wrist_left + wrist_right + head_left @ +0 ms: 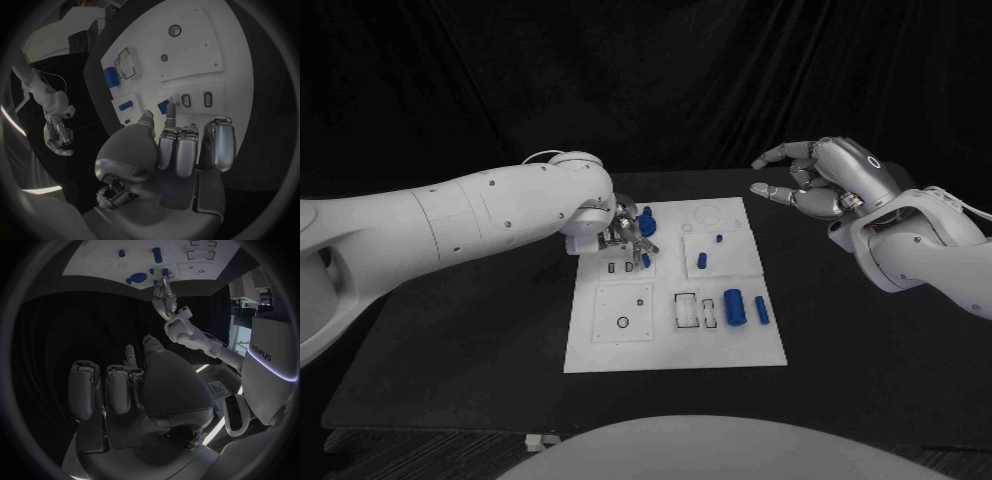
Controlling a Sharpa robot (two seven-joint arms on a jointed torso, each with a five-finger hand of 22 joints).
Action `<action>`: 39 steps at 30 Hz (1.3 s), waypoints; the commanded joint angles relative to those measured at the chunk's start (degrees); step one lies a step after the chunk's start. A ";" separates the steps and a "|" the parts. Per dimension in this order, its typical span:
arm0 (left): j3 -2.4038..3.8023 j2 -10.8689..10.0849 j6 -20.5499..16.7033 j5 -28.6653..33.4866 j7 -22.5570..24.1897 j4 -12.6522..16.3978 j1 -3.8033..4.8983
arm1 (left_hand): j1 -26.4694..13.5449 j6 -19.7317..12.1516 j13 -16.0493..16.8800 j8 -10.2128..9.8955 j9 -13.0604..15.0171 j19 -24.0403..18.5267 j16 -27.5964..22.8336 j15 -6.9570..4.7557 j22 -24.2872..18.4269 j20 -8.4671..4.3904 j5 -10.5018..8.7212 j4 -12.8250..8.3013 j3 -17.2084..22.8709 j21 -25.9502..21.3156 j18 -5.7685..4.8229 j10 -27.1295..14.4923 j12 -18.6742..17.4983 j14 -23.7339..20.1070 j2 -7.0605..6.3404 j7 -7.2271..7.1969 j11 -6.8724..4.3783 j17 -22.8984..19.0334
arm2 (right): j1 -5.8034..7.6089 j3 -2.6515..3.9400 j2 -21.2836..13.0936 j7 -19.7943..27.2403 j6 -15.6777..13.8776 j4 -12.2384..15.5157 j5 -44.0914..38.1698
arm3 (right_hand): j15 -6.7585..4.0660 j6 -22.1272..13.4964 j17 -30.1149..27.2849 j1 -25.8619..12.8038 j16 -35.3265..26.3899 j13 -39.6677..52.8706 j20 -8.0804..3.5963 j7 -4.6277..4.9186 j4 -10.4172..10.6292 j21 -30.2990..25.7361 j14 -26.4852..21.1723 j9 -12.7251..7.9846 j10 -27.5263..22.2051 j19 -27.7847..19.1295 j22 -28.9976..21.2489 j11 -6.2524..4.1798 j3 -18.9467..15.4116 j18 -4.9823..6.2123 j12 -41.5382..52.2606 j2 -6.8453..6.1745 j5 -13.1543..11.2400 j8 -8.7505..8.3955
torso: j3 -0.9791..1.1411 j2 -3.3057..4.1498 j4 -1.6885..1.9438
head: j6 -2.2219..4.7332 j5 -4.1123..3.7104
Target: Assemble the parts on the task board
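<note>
Board first: your white rectangular task board (pixel 672 352) lies in the middle of the black table (pixel 473 330), long side running away from the robot. At its 10 o'clock corner the silver left hand (pixel 623 236) reaches down onto the plate, fingertips (pixel 167 108) not yet closed on a small blue peg (pixel 646 259) just beside two little rectangular slots (pixel 196 99) (the left wrist view shows the peg by the fingertip, the thumb still apart from it, the other fingers curled alongside). A rounded blue piece (pixel 646 214) sits just behind that hand, towards 12 o'clock.

Elsewhere on the board you have a short blue cylinder (pixel 702 260) near the centre, a tiny blue stud (pixel 718 238) above it, and at 4 o'clock a thick blue cylinder (pixel 734 305) with a thinner blue rod (pixel 762 309) to its right, both lying beside an outlined rectangular recess (pixel 687 309).

Your silver right hand (pixel 822 176) hovers off the board at 2 o'clock, well apart from it, fingers loosely spread and holding nothing.
</note>
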 commanded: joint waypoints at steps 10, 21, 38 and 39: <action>0.06 0.63 1.05 0.09 0.33 -0.77 -0.29 | 1.12 1.04 15.08 -0.90 0.21 -0.77 0.15 0.45 4.97 0.08 0.59 -0.74 1.33 -0.71 -0.06 5.94 -0.09 6.00 -0.15 -0.12 -0.36 15.08 | -0.19 0.05 0.18 -1.38 0.63 -0.03 -0.36 | 0.54 -0.15 5.11 -0.04 -0.19 15.09 0.24 0.42 -0.25 -0.41 4.17 -0.09 6.00 3.08 12.57 0.43 -0.25 -0.78 0.20 0.48 0.36 0.18 | -0.03 0.04 -0.01 | 0.01 0.02; 0.06 1.45 1.50 0.09 0.59 -1.84 -0.70 | 1.49 1.48 15.08 -1.44 0.44 -0.76 0.15 0.37 5.06 0.02 1.04 -1.46 2.37 -0.77 -0.06 5.94 -0.09 6.00 -0.25 -0.25 -0.46 15.08 | -0.20 0.05 0.22 -1.62 0.96 0.01 -0.36 | 0.56 -0.10 5.09 0.00 -0.19 15.09 0.25 0.47 -0.27 -0.44 4.17 -0.12 6.00 3.07 12.56 0.47 -0.26 -0.78 0.20 0.50 0.41 0.22 | -0.02 -0.02 0.02 | 0.01 -0.28; 0.06 1.87 1.96 0.09 1.02 -2.79 -1.08 | 2.17 2.23 15.08 -2.88 1.35 -0.98 0.15 0.21 5.14 -0.17 3.62 -3.54 5.72 -1.11 -0.01 5.94 -0.09 6.00 -0.95 -0.54 -0.69 15.08 | -0.44 0.05 0.16 -1.79 1.30 -0.01 -0.34 | 0.62 0.14 5.07 0.15 -0.20 15.09 0.28 0.58 -0.37 -0.45 4.16 -0.16 6.00 3.07 12.56 0.55 -0.25 -0.78 0.20 0.55 0.52 0.36 | 0.02 0.01 0.01 | 0.01 -0.58; 0.06 1.86 1.96 0.09 1.21 -2.77 -1.09 | 2.51 2.31 15.08 -3.08 1.54 -1.05 0.15 0.16 5.13 -0.22 4.04 -4.12 6.54 -1.19 0.02 5.94 -0.09 6.00 -1.06 -0.61 -0.73 15.08 | -0.48 0.05 0.15 -1.79 1.32 -0.02 -0.34 | 0.64 0.21 5.06 0.22 -0.20 15.09 0.30 0.61 -0.42 -0.51 4.16 -0.18 6.00 3.04 12.53 0.58 -0.24 -0.76 0.20 0.57 0.57 0.41 | 0.03 0.01 0.02 | 0.01 -0.57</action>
